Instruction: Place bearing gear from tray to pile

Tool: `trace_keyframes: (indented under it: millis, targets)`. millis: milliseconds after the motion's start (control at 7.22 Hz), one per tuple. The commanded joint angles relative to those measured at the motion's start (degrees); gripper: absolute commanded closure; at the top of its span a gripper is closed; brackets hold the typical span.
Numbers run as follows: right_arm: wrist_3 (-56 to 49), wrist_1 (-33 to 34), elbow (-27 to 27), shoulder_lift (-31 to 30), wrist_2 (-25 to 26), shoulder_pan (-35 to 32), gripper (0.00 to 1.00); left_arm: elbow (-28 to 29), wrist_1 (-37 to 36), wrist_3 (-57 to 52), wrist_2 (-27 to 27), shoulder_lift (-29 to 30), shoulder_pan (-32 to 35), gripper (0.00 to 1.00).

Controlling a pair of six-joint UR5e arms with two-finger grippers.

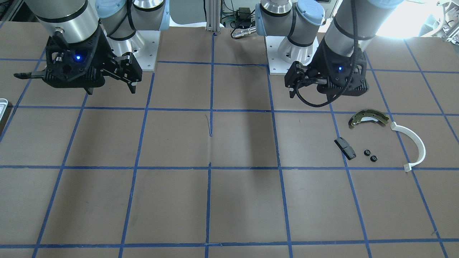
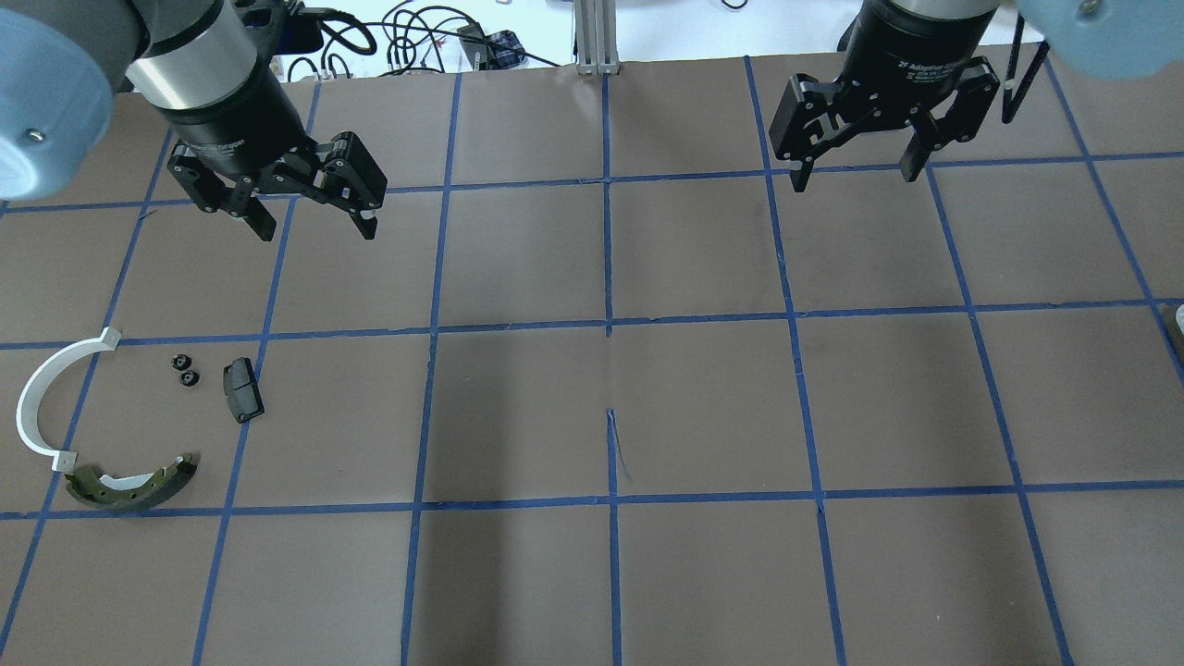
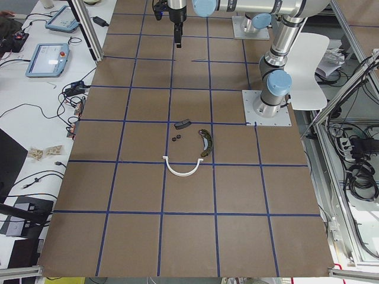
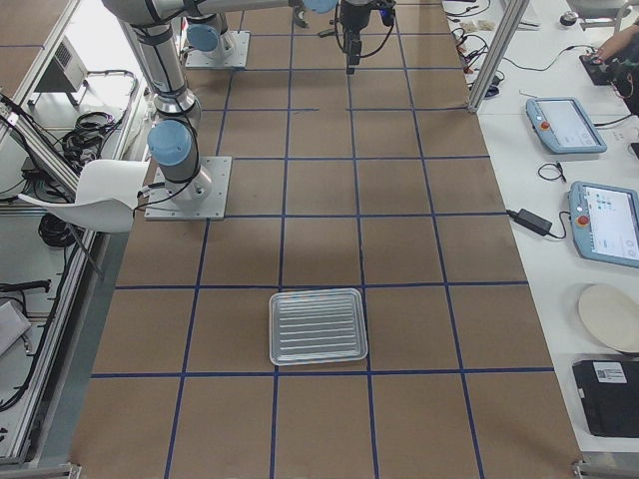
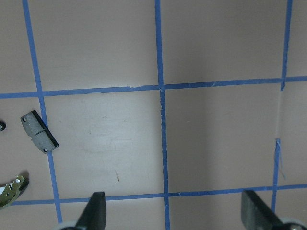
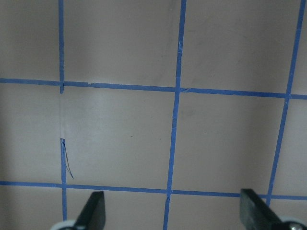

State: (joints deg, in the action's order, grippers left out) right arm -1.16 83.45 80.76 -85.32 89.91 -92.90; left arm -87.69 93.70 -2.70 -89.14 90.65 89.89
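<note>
I judge the placing as not yet begun, so I would now start to fill the tray (image 4: pixel 318 327), which lies well apart from the black pad (image 1: pixel 345 148) and looks empty to me. The left gripper (image 2: pixel 314 229) and the right gripper (image 2: pixel 856 176) both hang over the tabletop (image 1: pixel 229 200), jaws spread wide and grasping nothing. Two bearing gears (image 1: pixel 367 152), small, black and round, lie just beside the black pad, between it and the white half-ring (image 1: pixel 416 141).
</note>
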Motion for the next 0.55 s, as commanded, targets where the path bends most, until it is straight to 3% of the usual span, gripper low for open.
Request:
trace_keyframes:
  millis: [0,416]
  targets:
    - [-0.2,2.9,0.0,-0.2,0.2,0.0,0.00,-1.5,-0.8,0.2,0.2,-0.9,-0.4,0.00]
    - [0.0,5.8,0.1,0.0,-0.2,0.0,0.00,-1.5,-0.8,-0.3,0.4,-1.2,-0.3,0.00]
